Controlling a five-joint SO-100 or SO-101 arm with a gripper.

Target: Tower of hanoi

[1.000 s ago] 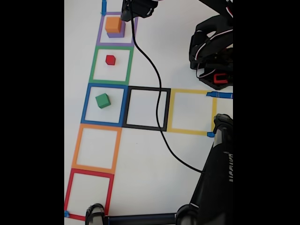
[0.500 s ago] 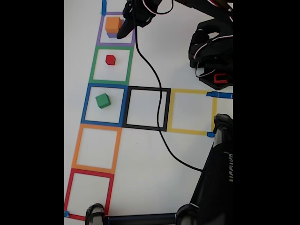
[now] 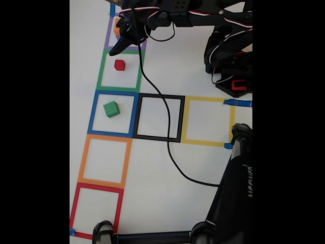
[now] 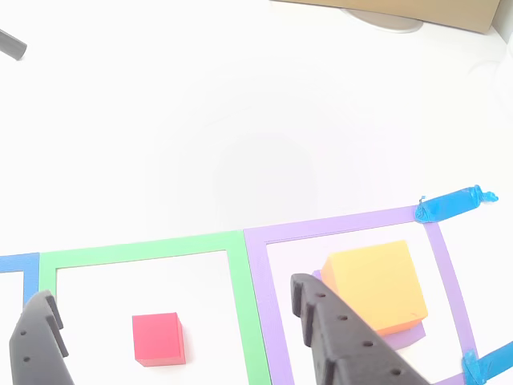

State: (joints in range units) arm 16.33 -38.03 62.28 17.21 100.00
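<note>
tool (image 4: 176, 321) spread wide, holding nothing. in the other view the red cube (image 4: 159, 338) sits low centre-left in the green tape square (image 4: 144, 255), between the two fingers (image 4: 345, 345), slightly nearer the left one. orange cube (image 4: 377, 285) on the purple cube (image 4: 413, 333) lies lower right, outside the gap. judgement: red is the target; descend straight, then close.

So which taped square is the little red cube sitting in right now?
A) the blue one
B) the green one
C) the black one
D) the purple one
B: the small red cube lies inside the green tape square outline, as the other view also shows, with the open claw above it; the green cube is the one in the blue outline.
</note>
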